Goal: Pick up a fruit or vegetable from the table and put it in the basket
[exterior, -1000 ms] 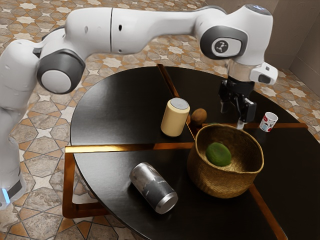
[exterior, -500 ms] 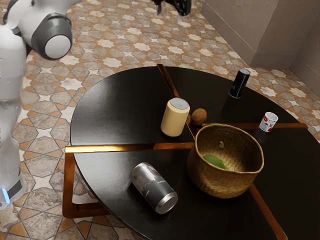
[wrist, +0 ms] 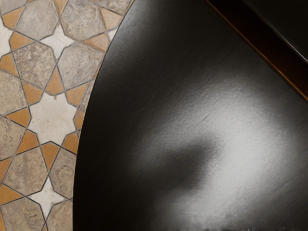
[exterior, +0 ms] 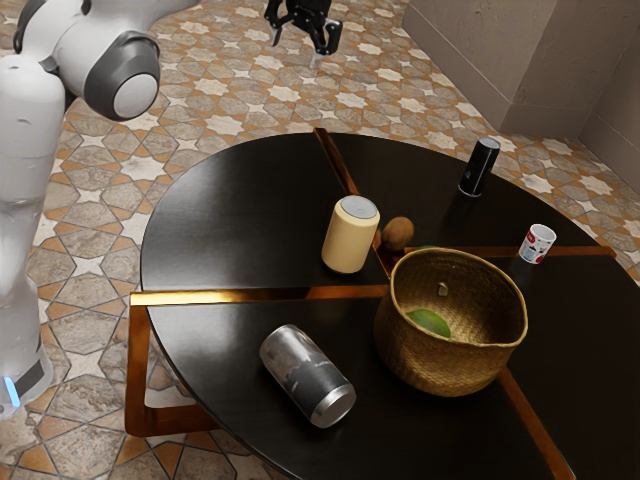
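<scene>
My gripper hangs high beyond the table's far edge in the exterior view, its two fingers spread apart with nothing between them. Inside the woven basket lies a green fruit or vegetable, low down and partly hidden by the near wall. A brown, roundish fruit or vegetable rests on the table behind the basket, beside the cream canister. In the wrist view there is bare black tabletop with its curved edge.
The cream canister stands left of the basket in the exterior view. A silver-and-black can lies in front of it. Farther back are an upright black can and a white patterned cup. Patterned floor borders the table.
My gripper has left the area behind the basket, rising and swinging toward the exterior view's upper left. The green item has dropped lower inside the basket. The black can has come into view.
</scene>
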Available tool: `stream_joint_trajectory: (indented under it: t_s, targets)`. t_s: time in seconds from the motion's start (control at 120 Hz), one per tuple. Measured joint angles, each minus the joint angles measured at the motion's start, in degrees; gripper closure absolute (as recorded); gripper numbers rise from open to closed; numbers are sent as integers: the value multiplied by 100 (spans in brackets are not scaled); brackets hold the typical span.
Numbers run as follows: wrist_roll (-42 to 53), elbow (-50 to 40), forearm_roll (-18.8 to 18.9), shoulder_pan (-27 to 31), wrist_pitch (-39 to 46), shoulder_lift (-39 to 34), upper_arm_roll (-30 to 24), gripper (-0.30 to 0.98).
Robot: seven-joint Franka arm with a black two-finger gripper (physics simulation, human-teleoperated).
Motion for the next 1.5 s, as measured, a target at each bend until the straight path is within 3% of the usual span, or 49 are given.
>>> stream_joint_trajectory:
  t_s: [1.417, 1.5]
  targets:
    - [224, -26, -2, 8, -21, 19, -5, 0]
    - [221, -259, -195, 299, -36, 128, -13, 0]
